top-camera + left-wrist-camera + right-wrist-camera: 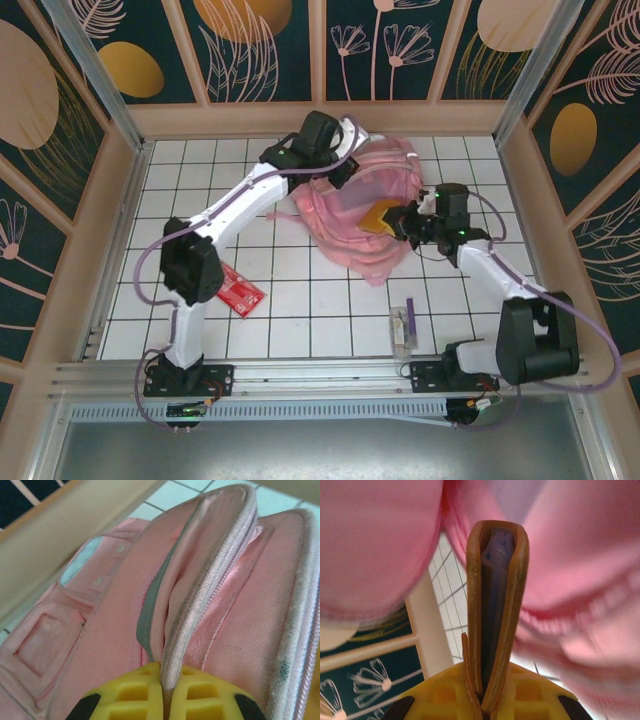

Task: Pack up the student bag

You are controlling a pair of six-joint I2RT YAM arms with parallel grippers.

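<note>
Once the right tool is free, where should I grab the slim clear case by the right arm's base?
Come straight down and pinch the clear case across its narrow width at mid-length. It lies flat on the table with its long axis running near to far, so the long sides probably give the only span narrow enough to close on.

Tiled table (pixel 300 310): student bag (pixel 347 226), red packet (pixel 237 288)

Top camera looks down from six o'clock; both wrist cameras sit very close, apparently facing the student bag (pixel 345 225) near one o'clock, shared by all.
</note>
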